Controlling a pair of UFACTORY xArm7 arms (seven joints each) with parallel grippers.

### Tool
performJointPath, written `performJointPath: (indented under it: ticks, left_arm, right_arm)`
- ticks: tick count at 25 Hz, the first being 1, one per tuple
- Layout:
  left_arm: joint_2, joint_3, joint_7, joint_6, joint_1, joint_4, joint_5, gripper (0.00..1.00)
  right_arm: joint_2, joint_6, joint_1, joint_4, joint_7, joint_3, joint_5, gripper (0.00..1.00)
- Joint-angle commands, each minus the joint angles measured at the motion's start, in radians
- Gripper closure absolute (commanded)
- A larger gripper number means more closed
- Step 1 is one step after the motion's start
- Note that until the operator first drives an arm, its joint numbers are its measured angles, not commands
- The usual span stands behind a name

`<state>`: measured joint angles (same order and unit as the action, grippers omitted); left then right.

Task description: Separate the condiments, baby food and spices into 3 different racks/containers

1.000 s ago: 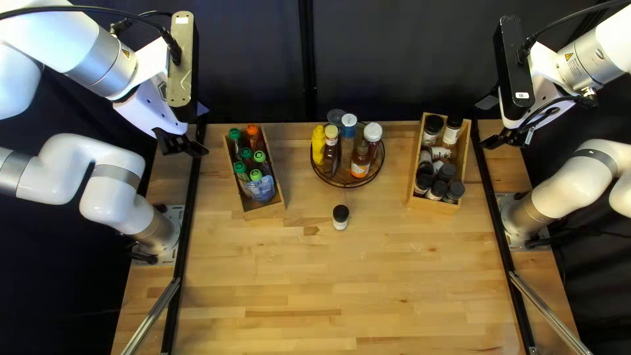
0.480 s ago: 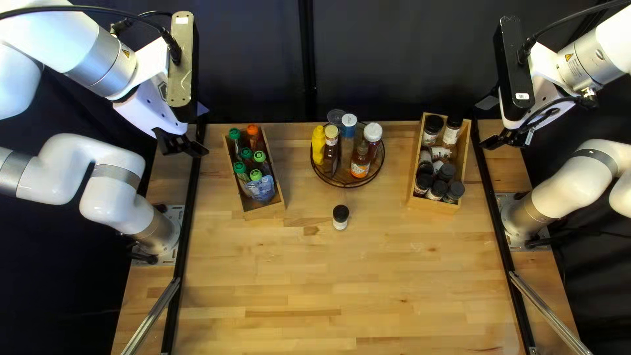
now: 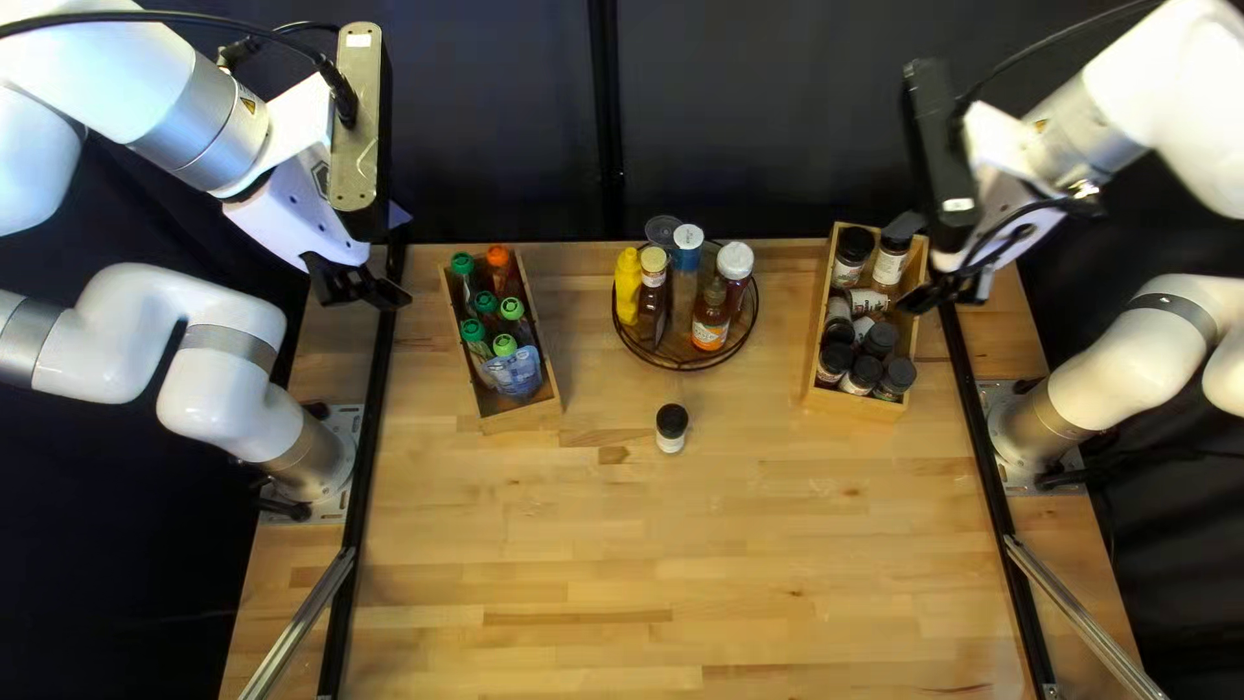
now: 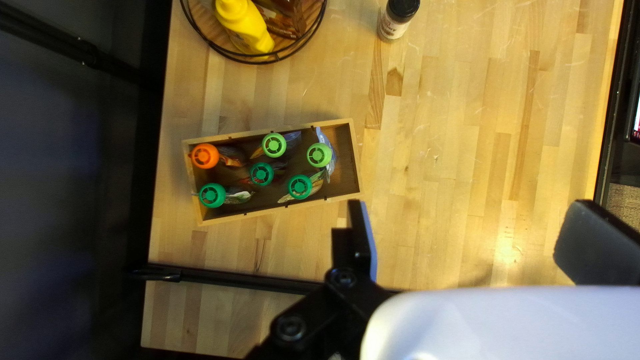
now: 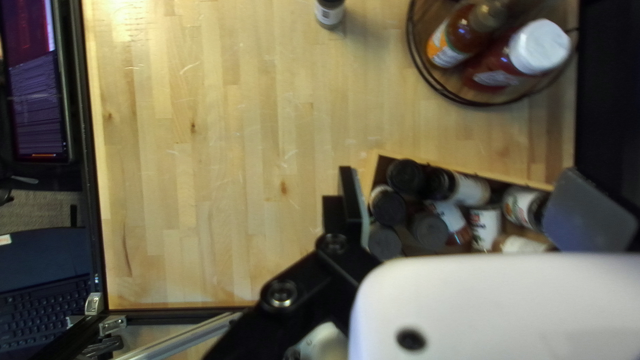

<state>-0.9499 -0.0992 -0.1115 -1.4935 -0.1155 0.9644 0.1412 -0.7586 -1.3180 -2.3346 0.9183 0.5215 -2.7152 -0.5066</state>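
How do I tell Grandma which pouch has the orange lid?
Find the wooden box at the left of the top left view. A squeeze pouch stands at its far end. Its lid is orange; its five neighbours all have green ones.

Wooden table (image 3: 778,558), two boxes (image 3: 524,418), round wire rack (image 3: 684,368), black-capped jar (image 3: 671,425)

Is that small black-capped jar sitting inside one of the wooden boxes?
No, the jar stands on the bare tabletop.
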Motion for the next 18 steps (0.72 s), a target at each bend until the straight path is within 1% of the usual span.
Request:
performJointPath:
  ticks: [1, 4, 5, 8, 9, 12, 15, 18]
  left_arm:
    - [0.0, 0.0, 0.0, 0.0, 0.0, 0.0, 0.0, 0.0]
    - [0.0, 0.0, 0.0, 0.0, 0.0, 0.0, 0.0, 0.0]
    - [0.0, 0.0, 0.0, 0.0, 0.0, 0.0, 0.0, 0.0]
    - [0.0, 0.0, 0.0, 0.0, 0.0, 0.0, 0.0, 0.0]
    - [0.0, 0.0, 0.0, 0.0, 0.0, 0.0, 0.0, 0.0]
    - [0.0, 0.0, 0.0, 0.0, 0.0, 0.0, 0.0, 0.0]
    - [0.0, 0.0, 0.0, 0.0, 0.0, 0.0, 0.0, 0.0]
    - [0.0, 0.0, 0.0, 0.0, 0.0, 0.0, 0.0, 0.0]
  right_arm:
    - [0.199, 0.08, 0.019, 0.095, -0.034, 0.163, 0.018, 0.0]
    - [0.343, 0.123, 0.038, 0.151, -0.054, 0.281, 0.084, 0.0]
    - [0.373, 0.132, 0.041, 0.159, -0.057, 0.304, 0.103, 0.0]
    - [0.516, 0.176, 0.052, 0.187, -0.072, 0.408, 0.219, 0.0]
    - [0.55, 0.184, 0.051, 0.192, -0.071, 0.429, 0.254, 0.0]
    - [0.612, 0.223, 0.043, 0.169, -0.054, 0.469, 0.342, 0.0]
    - [0.617, 0.268, 0.04, 0.13, -0.038, 0.482, 0.391, 0.0]
    - [0.642, 0.34, 0.045, 0.084, -0.057, 0.503, 0.475, 0.0]
